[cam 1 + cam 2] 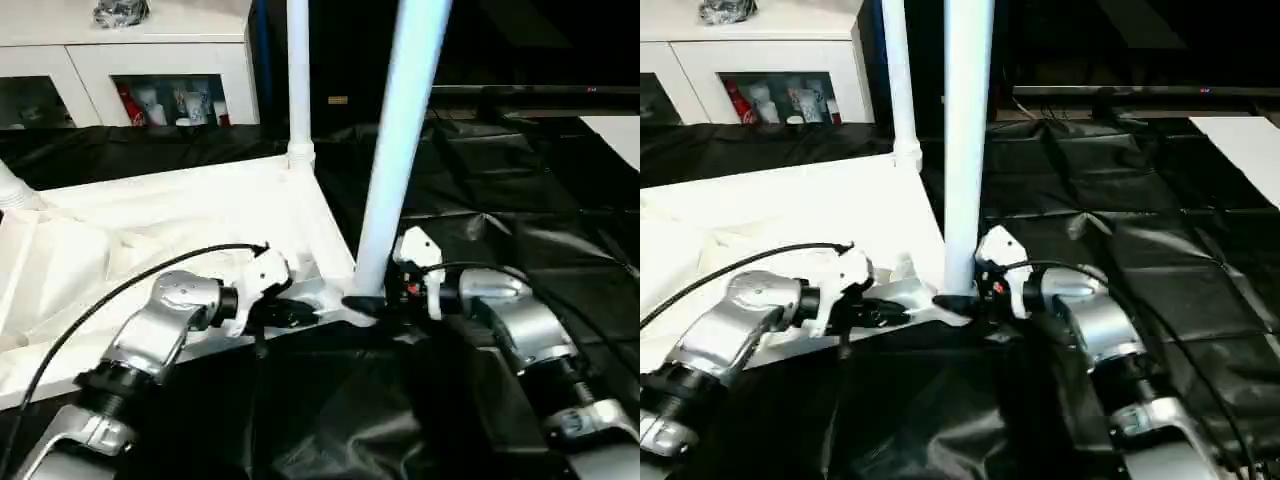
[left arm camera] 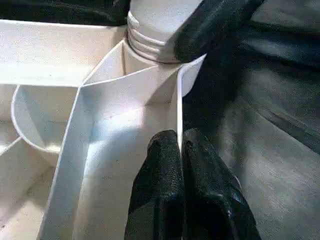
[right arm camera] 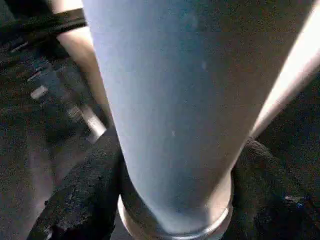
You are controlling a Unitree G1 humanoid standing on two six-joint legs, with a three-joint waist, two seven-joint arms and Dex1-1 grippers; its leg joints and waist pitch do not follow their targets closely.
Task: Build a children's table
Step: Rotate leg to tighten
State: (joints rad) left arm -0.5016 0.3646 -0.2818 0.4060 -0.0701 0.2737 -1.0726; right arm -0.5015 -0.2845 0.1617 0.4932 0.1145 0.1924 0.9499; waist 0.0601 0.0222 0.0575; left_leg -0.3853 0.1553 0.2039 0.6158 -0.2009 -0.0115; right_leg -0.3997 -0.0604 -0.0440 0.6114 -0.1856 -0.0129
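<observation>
The white tabletop (image 1: 150, 230) lies upside down on black sheeting, ribbed underside up. One white leg (image 1: 298, 80) stands upright in its far corner socket. A leg's base (image 1: 15, 185) shows at the left edge. A third leg (image 1: 400, 150) stands tilted in the near right corner socket. My right gripper (image 1: 365, 303) is shut around its base, one finger (image 3: 85, 195) on each side of the tube (image 3: 170, 100). My left gripper (image 2: 180, 150) is shut on the tabletop's thin rim wall (image 2: 177, 95) just beside that socket. The right gripper's finger (image 2: 210, 25) rests against the leg's threaded base (image 2: 150, 40).
A white cabinet with glass doors (image 1: 150, 60) stands at the back left. Wrinkled black sheeting (image 1: 520, 200) covers the floor around the tabletop. A white sheet (image 1: 1250, 140) lies at the far right. A black cable (image 1: 100, 300) arcs over my left forearm.
</observation>
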